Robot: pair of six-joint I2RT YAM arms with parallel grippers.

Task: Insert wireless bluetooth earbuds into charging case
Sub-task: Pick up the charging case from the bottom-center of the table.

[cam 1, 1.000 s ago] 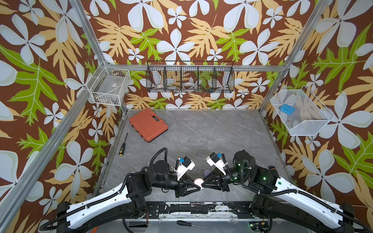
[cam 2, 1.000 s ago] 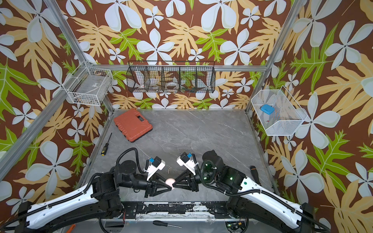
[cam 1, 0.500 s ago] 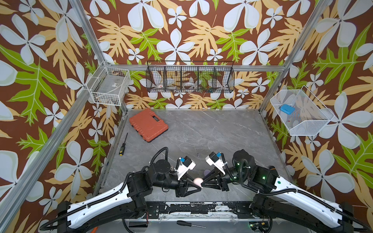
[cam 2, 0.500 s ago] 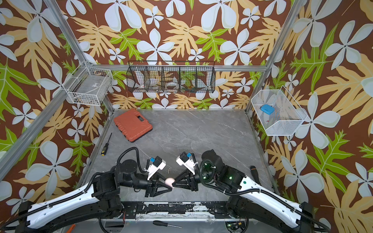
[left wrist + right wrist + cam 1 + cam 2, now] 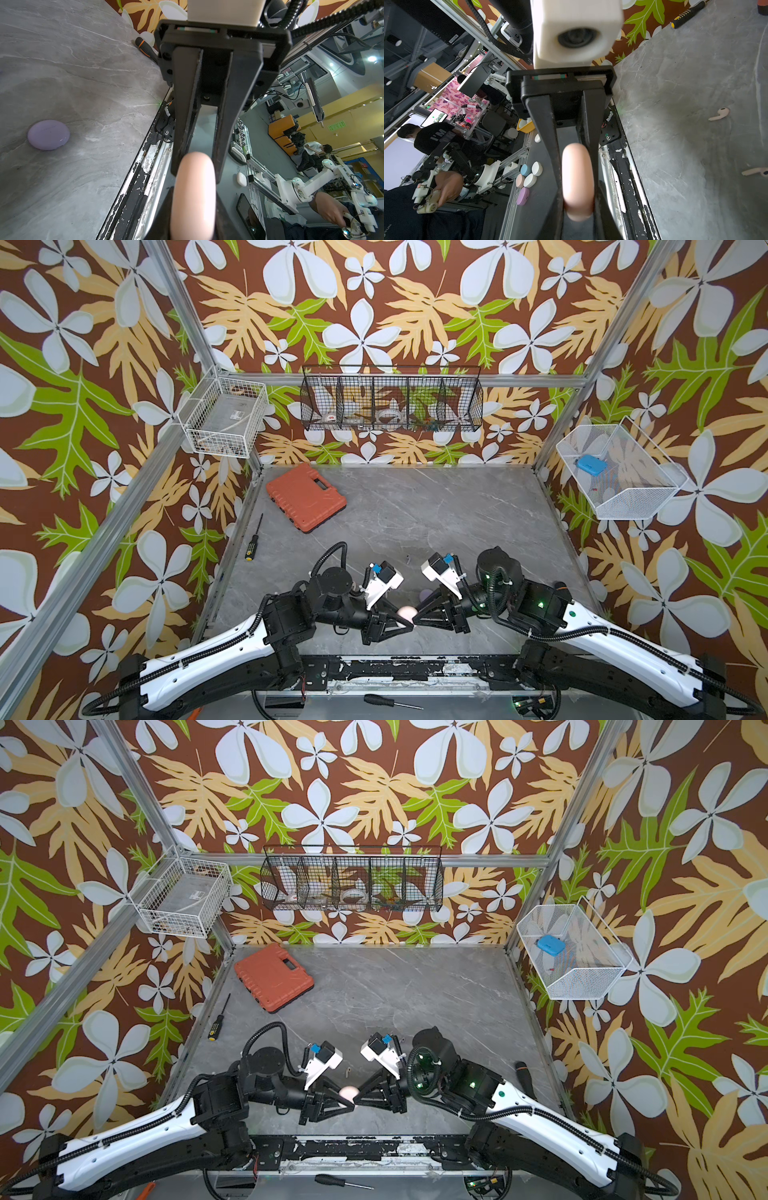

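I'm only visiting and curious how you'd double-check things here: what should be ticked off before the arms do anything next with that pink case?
1. Left gripper shut on pink case: ok.
2. Right gripper shut on the same case: ok.
3. Case lid open: not ok; no gap shows in either wrist view.
4. Pink earbuds in sight: ok; two lie loose on the table.
5. Lavender case out of the way: ok; it lies closed on the table, apart from both grippers.
6. Lavender earbuds found: cannot tell; none shows.
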